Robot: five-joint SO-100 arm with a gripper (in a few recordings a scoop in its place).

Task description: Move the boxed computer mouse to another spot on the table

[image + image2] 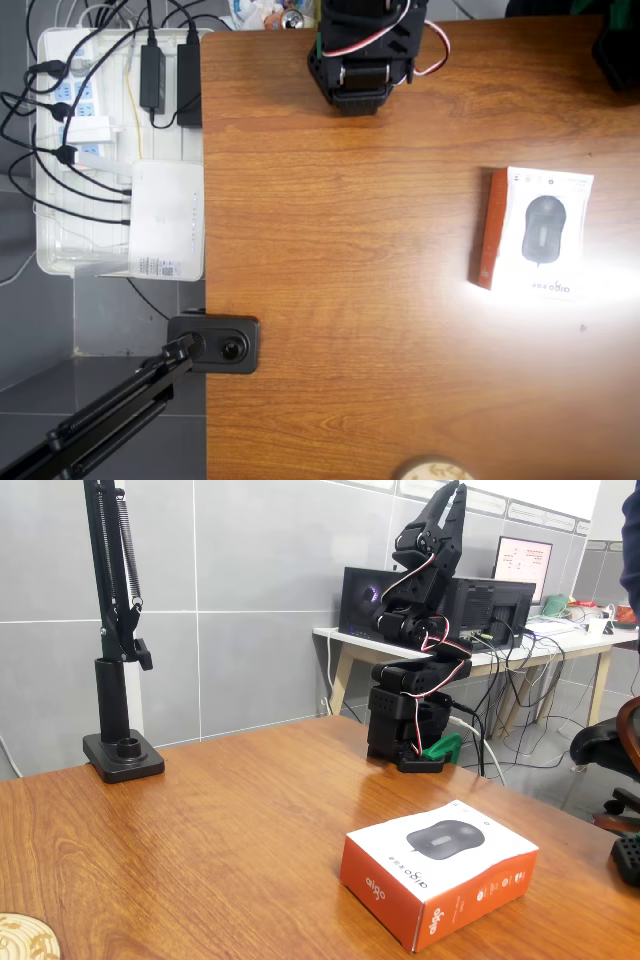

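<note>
Mouse box [438, 882] flat near the table's [350, 300] right edge in the overhead view, bare wood around, claw [452, 492] raised, fingers together.

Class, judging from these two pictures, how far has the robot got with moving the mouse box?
Nothing looks done yet. The mouse box lies flat on the table, untouched. The gripper is folded back over the arm's base, pointing up, jaws together and holding nothing. Still left: reach for the box, grip it, carry it to another spot and release.
</note>
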